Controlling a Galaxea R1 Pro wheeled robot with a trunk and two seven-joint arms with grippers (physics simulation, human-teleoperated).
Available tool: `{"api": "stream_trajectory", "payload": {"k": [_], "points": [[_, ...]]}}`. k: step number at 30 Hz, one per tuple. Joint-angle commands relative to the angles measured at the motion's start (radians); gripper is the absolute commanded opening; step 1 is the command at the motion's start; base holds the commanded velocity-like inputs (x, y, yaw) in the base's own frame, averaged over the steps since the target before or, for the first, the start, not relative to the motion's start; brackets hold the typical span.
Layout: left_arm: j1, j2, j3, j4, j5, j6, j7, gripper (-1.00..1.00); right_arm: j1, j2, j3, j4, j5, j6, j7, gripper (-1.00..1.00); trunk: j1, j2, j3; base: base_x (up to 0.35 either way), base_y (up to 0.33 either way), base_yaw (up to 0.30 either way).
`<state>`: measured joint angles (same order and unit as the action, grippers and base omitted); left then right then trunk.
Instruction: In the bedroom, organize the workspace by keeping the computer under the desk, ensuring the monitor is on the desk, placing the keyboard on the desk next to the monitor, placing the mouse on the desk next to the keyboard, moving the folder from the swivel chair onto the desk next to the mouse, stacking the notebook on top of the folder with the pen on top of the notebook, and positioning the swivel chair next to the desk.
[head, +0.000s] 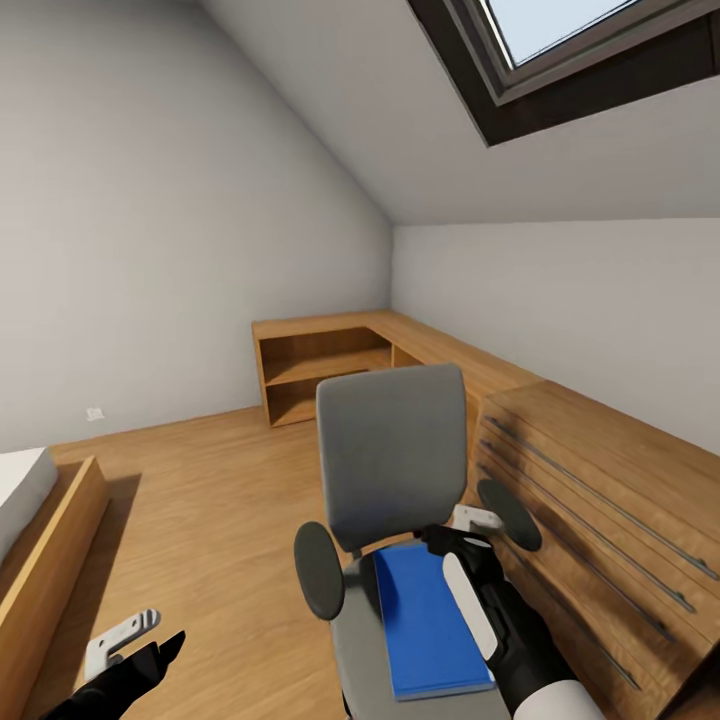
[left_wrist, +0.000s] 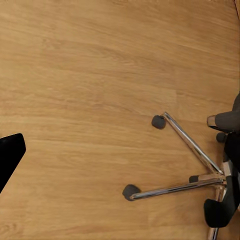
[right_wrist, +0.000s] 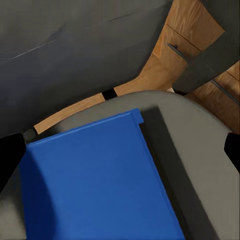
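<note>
Over the swivel chair seat hangs the right gripper, can't tell if it's open; folder lies on that seat, dresser crowding beside. Left gripper spread open above floor.

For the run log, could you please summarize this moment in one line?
right tool: over folder | folder: on swivel chair seat | left tool: low, above floor
</note>
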<state>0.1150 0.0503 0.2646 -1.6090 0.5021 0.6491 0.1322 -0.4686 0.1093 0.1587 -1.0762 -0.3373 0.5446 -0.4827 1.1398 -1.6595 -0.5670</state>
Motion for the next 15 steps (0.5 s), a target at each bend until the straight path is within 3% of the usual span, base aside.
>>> {"api": "stream_trajectory", "payload": {"k": [1, 4, 11, 15], "points": [[0.0, 0.0, 0.001, -0.002, 0.011, 0.004, 0.008, 1.0, -0.001, -0.001, 0.002, 0.0, -0.01, 0.002, -0.006, 1.0, 0.0, 0.0, -0.001, 0.067, 0.0, 0.0], [0.0, 0.0, 0.017, -0.004, 0.015, 0.004, 0.006, 1.0, -0.001, -0.002, 0.001, 0.009, -0.01, 0.002, 0.004, 1.0, 0.0, 0.0, -0.001, 0.037, 0.0, 0.0], [0.0, 0.0, 0.088, -0.009, 0.073, 0.003, 0.004, 1.0, -0.001, -0.003, 0.001, 0.028, -0.01, -0.027, 0.011, 1.0, 0.019, -0.035, -0.017, 0.004, 0.0, 0.0], [0.0, -0.002, 0.097, -0.009, 0.076, 0.003, 0.004, 1.0, -0.001, -0.003, 0.001, 0.035, -0.009, -0.036, 0.012, 1.0, 0.035, -0.063, -0.029, 0.0, 0.0, 0.0]]}}
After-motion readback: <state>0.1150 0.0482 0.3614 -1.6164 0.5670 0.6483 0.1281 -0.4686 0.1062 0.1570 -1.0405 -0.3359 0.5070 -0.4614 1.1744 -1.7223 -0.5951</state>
